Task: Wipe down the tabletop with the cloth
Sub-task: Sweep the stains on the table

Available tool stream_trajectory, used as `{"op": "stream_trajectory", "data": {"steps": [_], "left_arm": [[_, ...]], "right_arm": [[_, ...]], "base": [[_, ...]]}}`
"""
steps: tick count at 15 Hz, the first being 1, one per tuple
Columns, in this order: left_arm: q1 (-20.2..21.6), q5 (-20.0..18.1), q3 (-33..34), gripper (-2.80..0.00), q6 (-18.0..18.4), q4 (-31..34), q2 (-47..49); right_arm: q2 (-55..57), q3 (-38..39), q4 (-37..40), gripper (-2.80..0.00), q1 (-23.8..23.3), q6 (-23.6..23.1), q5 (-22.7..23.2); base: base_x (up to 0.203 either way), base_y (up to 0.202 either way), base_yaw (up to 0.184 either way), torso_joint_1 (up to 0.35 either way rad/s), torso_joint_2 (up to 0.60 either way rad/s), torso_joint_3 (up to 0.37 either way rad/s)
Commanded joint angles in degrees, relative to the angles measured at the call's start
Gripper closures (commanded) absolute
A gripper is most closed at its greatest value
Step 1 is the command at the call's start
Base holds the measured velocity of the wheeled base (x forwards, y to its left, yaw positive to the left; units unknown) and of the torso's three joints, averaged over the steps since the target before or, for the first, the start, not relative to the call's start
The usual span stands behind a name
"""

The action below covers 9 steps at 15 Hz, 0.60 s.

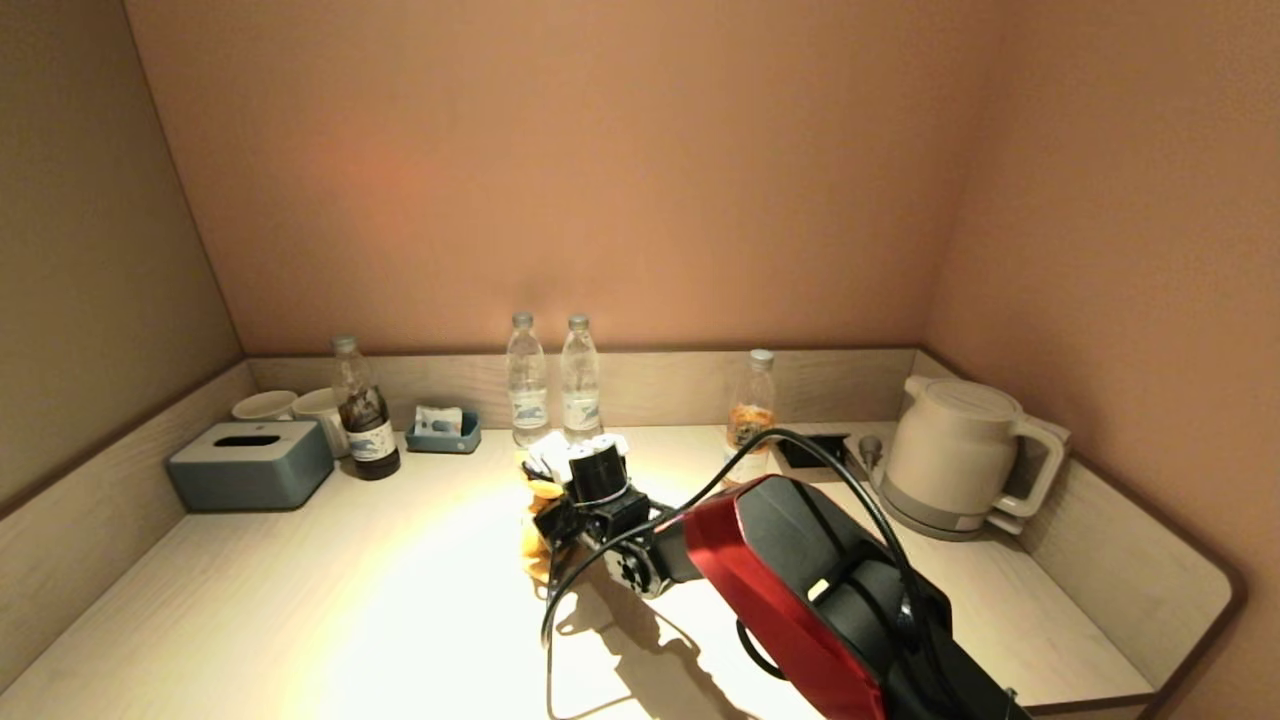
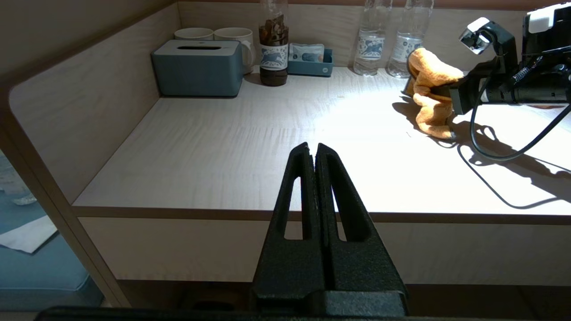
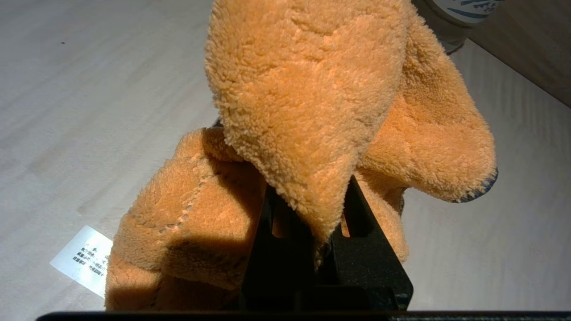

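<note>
An orange fluffy cloth (image 3: pixel 312 102) is bunched around my right gripper (image 3: pixel 312 200), which is shut on it. In the head view the cloth (image 1: pixel 533 540) hangs at the gripper (image 1: pixel 550 530) over the middle of the pale wooden tabletop (image 1: pixel 350 600), its lower end at or near the surface. The left wrist view shows the cloth (image 2: pixel 430 89) held out from the right arm, casting a shadow on the tabletop (image 2: pixel 223 147). My left gripper (image 2: pixel 312 149) is shut and empty, parked off the table's front edge, out of the head view.
Along the back stand a grey tissue box (image 1: pixel 250 465), two cups (image 1: pixel 290 405), a dark bottle (image 1: pixel 365 415), a small blue tray (image 1: pixel 443 432), two water bottles (image 1: pixel 550 380), another bottle (image 1: pixel 752 410) and a white kettle (image 1: pixel 955 455). Walls enclose three sides.
</note>
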Motion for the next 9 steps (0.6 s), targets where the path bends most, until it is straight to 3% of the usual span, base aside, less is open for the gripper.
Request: {"op": "stream_trajectory", "data": {"steps": [1,6,9], "left_arm": [[0.0,0.0,0.0,0.00,0.0,0.1,0.0],[0.0,0.0,0.0,0.00,0.0,0.0,0.0],[0.0,0.0,0.0,0.00,0.0,0.0,0.0]], "right_arm": [[-1.2,0.7,2.5,0.00,-3.3,2.1,-0.7],[-6.8,1.4,20.9,0.00,-3.9,19.3,-2.0],[-10.4,3.3,31.1,0.00,-3.9,25.0,-2.0]], "base": [[0.000,0.000,0.000,0.000,0.00,0.000],[0.000,0.000,0.000,0.000,0.00,0.000],[0.000,0.000,0.000,0.000,0.00,0.000]]}}
